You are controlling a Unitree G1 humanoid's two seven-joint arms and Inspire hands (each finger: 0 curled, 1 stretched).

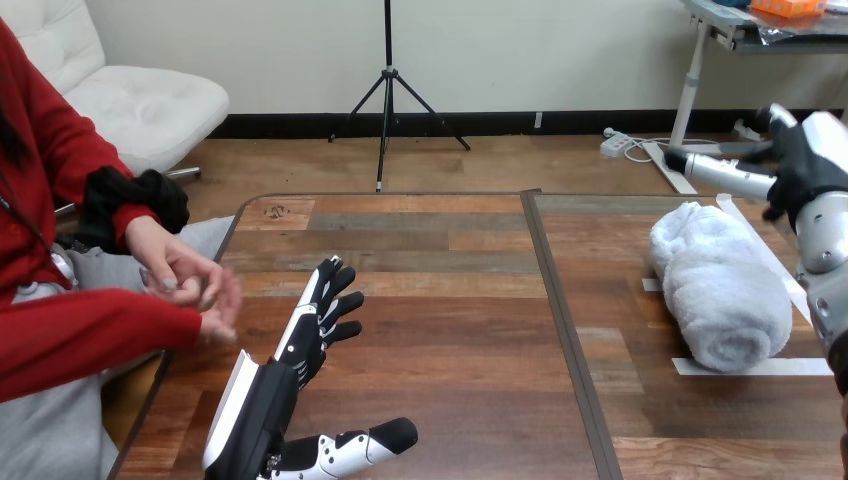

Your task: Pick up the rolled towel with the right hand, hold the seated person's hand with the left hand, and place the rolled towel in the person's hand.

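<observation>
While near table edge (pixel 640 197), rolled towel (pixel 720 290)

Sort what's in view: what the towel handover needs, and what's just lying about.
For the job: rolled towel; the person's hands; left hand; right hand.
Just lying about: white tape strips on the table.

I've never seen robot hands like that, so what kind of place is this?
Probably a robot practice spot: a wooden table with white tape strips beside the rolled towel, a person's hands at its edge, and the robot's left hand open over it.
</observation>
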